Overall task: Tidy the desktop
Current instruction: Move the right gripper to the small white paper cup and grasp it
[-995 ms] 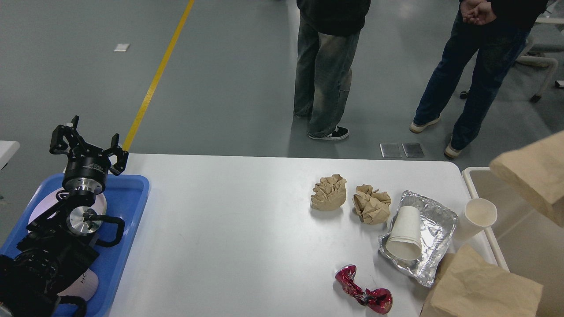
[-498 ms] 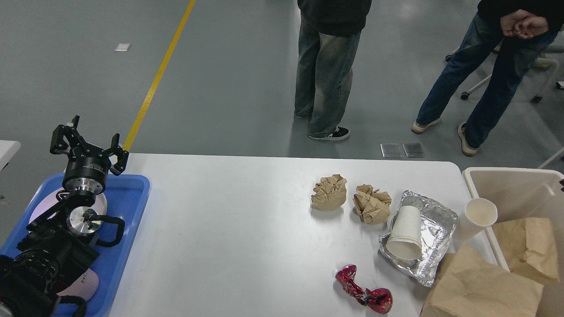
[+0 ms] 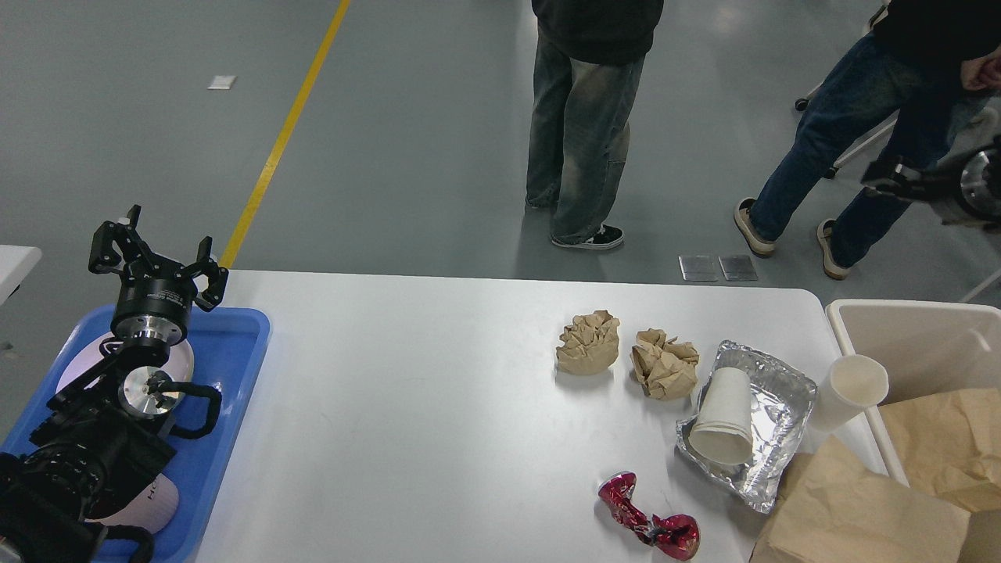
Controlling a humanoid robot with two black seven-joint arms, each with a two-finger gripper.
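Note:
The white desktop (image 3: 407, 407) holds two crumpled brown paper balls (image 3: 588, 342) (image 3: 665, 363). A foil tray (image 3: 770, 414) has a white paper cup (image 3: 723, 426) lying in it. A second paper cup (image 3: 848, 391) leans at the table's right edge. A crumpled red wrapper (image 3: 649, 520) lies near the front, and a brown paper bag (image 3: 852, 516) at the front right corner. My left gripper (image 3: 156, 250) is open and empty above the blue tray (image 3: 231, 352). My right gripper (image 3: 880, 176) is at the far right above the floor, small and dark against a person's jeans.
A beige bin (image 3: 899, 317) stands right of the table with a brown paper bag (image 3: 950, 438) in it. The blue tray holds white plates (image 3: 184, 363). Two people (image 3: 583, 117) (image 3: 852, 133) stand beyond the table's far edge.
The brown bag seen in the air at the right has dropped into the beige bin. My right arm has come into view at the far right. The person on the right has shifted stance.

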